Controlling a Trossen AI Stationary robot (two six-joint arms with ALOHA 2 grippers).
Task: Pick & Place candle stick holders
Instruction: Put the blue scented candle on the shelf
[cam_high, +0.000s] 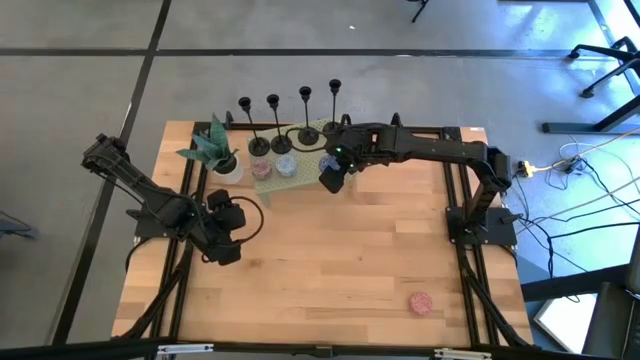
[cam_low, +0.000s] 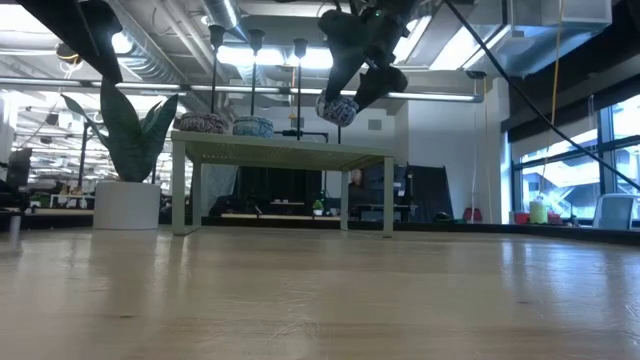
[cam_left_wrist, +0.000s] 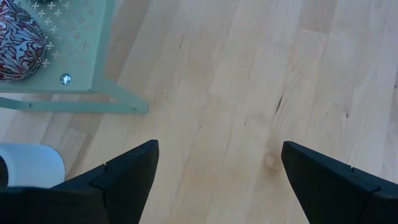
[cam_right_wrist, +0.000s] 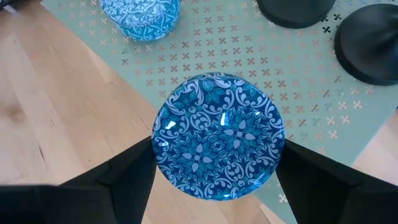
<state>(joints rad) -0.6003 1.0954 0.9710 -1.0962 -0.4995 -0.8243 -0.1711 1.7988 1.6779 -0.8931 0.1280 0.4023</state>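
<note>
Right claw (cam_high: 332, 176) sits at upper centre of the high view, over the near edge of the pale green perforated metal stand (cam_high: 300, 168). Its fingers are clamped on a round blue floral-patterned tin, held above the stand; in the low view the tin (cam_low: 338, 108) hangs clear of the stand top.

Four slim black candle stick holders (cam_high: 290, 120) stand in a row on the far side of the stand, just beyond the right claw, apart from it. Two round black bases show at upper right of the right wrist view (cam_right_wrist: 368, 45).

Left claw (cam_high: 222, 240) hovers over left centre of the wooden counter (cam_high: 330, 270), fingers apart, holding nothing, well apart from the holders.
</note>
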